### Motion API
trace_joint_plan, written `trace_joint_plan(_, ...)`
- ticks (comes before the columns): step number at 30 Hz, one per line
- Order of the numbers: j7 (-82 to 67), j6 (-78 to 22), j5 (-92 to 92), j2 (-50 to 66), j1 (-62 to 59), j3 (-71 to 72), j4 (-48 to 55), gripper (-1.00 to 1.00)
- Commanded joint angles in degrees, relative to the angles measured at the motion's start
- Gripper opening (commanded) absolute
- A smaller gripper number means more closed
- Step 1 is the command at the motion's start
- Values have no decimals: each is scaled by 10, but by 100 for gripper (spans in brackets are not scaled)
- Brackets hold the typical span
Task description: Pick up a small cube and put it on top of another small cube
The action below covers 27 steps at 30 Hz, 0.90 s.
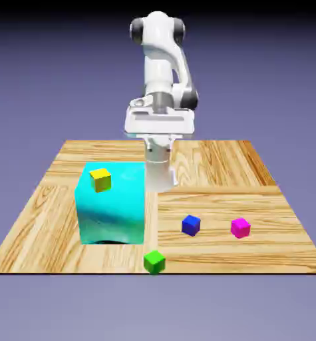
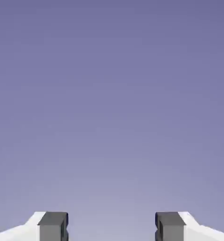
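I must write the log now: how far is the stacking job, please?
Nothing looks done yet. The magenta cube lies on the table, apart from the green cube. The claw is open, empty, facing only backdrop. Picking, carrying and stacking all remain.

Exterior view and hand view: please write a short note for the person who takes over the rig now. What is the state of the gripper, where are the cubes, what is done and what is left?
Gripper: open, nothing between the fingers; the hand view shows only the backdrop.
Magenta cube: on the table, toward the exterior view's right, beside the blue cube, apart from it.
Green cube: at the table's near edge, alone, nothing on it.
Yellow cube: on top of the big cyan block.
Done: nothing; no cube is grasped.
Left: go to the magenta cube, grasp it, lift it, set it on the green cube, release.
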Motion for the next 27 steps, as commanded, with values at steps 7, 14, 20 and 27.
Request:
trace_joint_plan(7, -75, -119, -120, 145, 58, 72, 77, 0)
trace_joint_plan(14, -149, -239, -239, 291, 116, 144, 155, 0)
trace_joint_plan(20, -213, -341, -342, 415, 165, 206, 221, 0)
trace_joint_plan(27, -247, -406, -441, 531, 207, 240, 275, 0)
